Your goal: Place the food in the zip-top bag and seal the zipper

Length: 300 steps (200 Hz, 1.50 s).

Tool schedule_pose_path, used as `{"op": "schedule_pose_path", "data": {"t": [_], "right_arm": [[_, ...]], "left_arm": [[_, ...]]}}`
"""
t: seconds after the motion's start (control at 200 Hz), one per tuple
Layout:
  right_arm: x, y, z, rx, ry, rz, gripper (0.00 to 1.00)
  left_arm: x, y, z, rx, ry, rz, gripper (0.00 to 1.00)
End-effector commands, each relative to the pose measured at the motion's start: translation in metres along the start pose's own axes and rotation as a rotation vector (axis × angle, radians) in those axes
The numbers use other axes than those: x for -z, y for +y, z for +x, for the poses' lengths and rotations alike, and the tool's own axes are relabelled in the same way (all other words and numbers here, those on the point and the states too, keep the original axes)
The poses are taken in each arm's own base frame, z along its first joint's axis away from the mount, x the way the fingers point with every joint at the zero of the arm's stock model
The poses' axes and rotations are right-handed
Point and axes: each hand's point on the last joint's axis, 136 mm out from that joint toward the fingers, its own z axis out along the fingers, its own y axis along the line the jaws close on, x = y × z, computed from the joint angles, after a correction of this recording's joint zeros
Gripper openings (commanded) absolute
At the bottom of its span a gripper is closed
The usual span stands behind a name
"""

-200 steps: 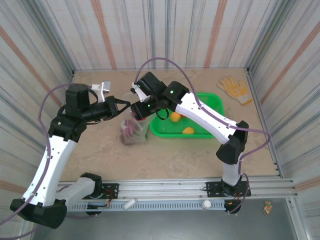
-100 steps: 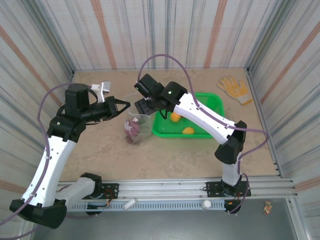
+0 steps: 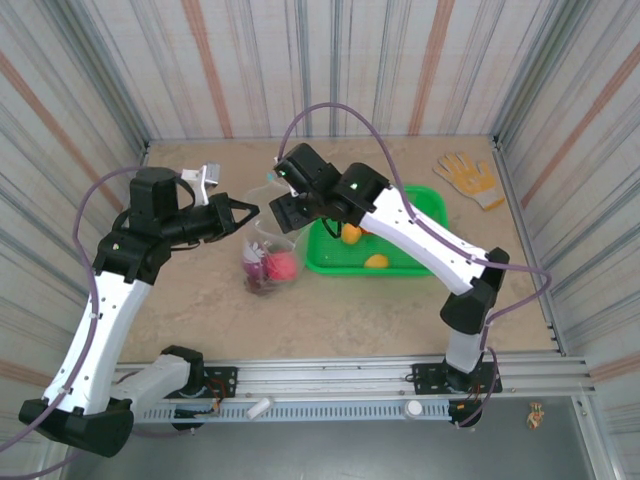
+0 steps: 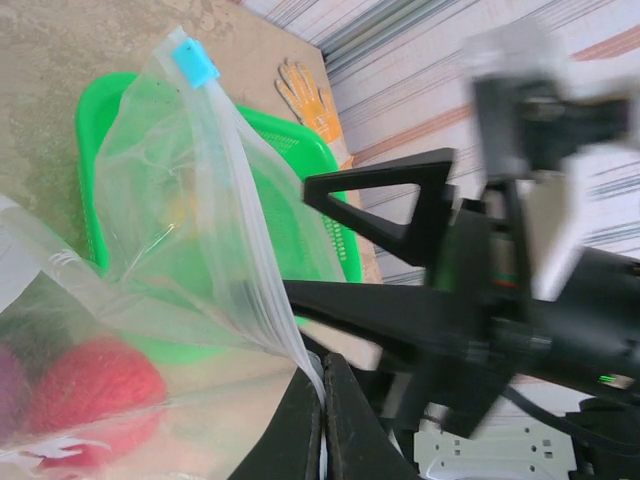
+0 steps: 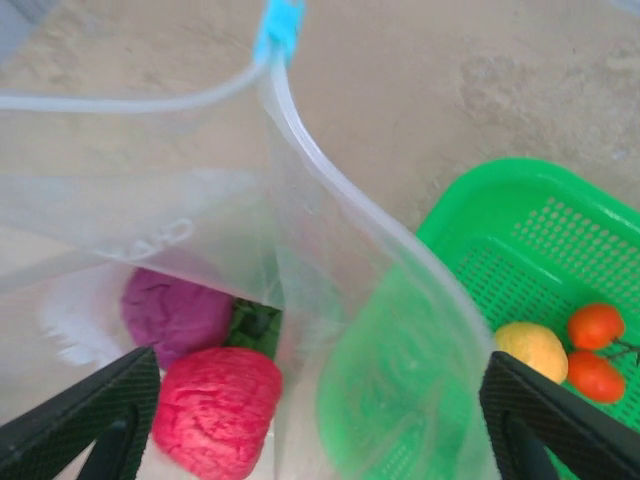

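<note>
Faint, unreadable lettering (image 5: 150,238) marks the zip-top bag (image 4: 190,200), left hand (image 4: 322,378) pinching it, right hand (image 5: 320,400) spread.

Beige marbled table (image 3: 350,310), green basket (image 3: 362,270), zip-top bag (image 3: 268,268) just beside it, yellow glove (image 3: 470,178) at far corner

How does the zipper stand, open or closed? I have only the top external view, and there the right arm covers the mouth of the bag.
Observer: Open. In the right wrist view the two strips of the zipper stand apart and meet only at the blue slider.
Operator: Thank you. And does the left arm really grip the bag, or does it only touch it?
Observer: It grips it. In the left wrist view the left gripper has its jaws shut on the thin rim of the zip-top bag.
</note>
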Motion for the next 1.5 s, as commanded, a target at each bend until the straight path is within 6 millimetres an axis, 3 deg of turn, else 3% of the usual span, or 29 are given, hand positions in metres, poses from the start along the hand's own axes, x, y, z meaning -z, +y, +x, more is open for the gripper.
{"op": "schedule_pose_path", "data": {"t": [0.0, 0.12, 0.225, 0.471, 0.556, 0.741, 0.897, 1.157, 1.498], "right_arm": [[0.037, 0.009, -0.014, 0.013, -0.084, -0.108, 0.82], [0.046, 0.017, -0.013, 0.018, -0.094, -0.206, 0.79], [0.046, 0.007, -0.014, -0.009, -0.109, -0.216, 0.78], [0.004, -0.005, -0.001, -0.101, -0.002, -0.28, 0.79], [-0.009, -0.006, 0.001, -0.111, 0.019, -0.28, 0.73], [-0.015, 0.004, -0.007, -0.11, 0.038, -0.327, 0.3], [-0.003, 0.009, -0.018, -0.081, 0.011, -0.321, 0.07], [0.024, 0.003, -0.04, -0.024, -0.099, -0.226, 0.03], [-0.003, -0.014, -0.032, -0.025, -0.052, -0.148, 0.07]], "left_arm": [[0.008, -0.01, -0.003, -0.056, -0.021, 0.011, 0.0], [0.007, -0.007, 0.0, -0.055, -0.016, 0.006, 0.0], [0.007, -0.006, 0.002, -0.05, -0.01, 0.008, 0.0], [0.007, -0.007, 0.003, -0.053, -0.008, 0.015, 0.0], [0.007, -0.007, 0.003, -0.052, -0.007, 0.014, 0.0], [0.009, -0.002, 0.004, -0.049, -0.017, -0.006, 0.0], [0.012, 0.003, 0.002, -0.04, -0.037, -0.031, 0.0], [0.02, 0.022, 0.005, 0.026, -0.083, -0.12, 0.0], [0.02, 0.025, 0.005, 0.068, -0.086, -0.133, 0.0]]}}
